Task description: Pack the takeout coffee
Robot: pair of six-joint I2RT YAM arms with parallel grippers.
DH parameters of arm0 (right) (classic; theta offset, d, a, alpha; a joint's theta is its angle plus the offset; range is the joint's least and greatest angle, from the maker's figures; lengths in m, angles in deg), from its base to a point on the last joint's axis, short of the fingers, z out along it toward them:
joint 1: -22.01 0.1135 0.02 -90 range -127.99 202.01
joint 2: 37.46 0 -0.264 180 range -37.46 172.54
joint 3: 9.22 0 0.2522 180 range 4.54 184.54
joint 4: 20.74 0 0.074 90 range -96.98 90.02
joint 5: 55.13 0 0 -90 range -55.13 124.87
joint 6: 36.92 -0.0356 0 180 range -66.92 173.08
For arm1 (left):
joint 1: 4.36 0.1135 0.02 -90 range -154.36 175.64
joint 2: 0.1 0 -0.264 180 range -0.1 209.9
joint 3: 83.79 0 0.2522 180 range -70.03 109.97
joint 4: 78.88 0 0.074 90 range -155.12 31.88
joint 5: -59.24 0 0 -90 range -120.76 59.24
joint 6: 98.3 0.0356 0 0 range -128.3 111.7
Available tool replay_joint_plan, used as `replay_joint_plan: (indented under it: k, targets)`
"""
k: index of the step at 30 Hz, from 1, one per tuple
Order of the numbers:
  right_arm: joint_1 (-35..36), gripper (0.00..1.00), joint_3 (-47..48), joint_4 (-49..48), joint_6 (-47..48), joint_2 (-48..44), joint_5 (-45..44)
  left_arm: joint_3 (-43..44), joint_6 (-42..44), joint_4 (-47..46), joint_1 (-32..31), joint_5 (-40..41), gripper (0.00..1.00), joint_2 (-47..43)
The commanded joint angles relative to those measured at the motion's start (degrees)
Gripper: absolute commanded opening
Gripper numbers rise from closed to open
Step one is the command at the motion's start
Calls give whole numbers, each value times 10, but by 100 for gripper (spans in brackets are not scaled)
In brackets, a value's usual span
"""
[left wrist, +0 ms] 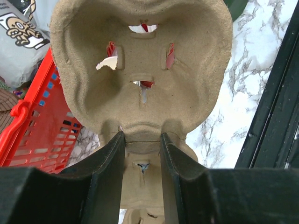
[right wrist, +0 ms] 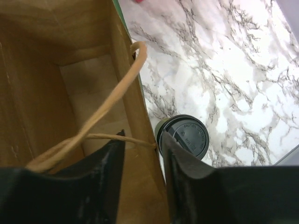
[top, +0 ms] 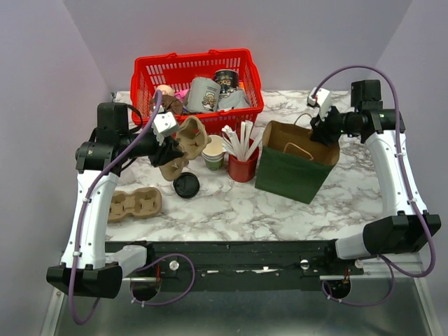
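One carrier [left wrist: 140, 70] in left gripper [left wrist: 141, 140], coffee [right wrist: 184, 135] beside bag [right wrist: 56, 93]

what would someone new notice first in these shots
The bright red basket at the back of the marble table, crammed full, grabs the eye first. Next, the left fingers clamp a brown pulp cup carrier held up off the table, left of centre. On the right, the right fingers straddle the rim of an open green paper bag, with a black-lidded cup standing just outside it.
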Motion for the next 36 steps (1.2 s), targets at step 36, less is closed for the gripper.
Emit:
replay_joint_plan:
  k: [36]
  targets:
    - [20, 1, 24, 106, -69, -123, 112, 36, -396, -709, -367, 19, 0, 115]
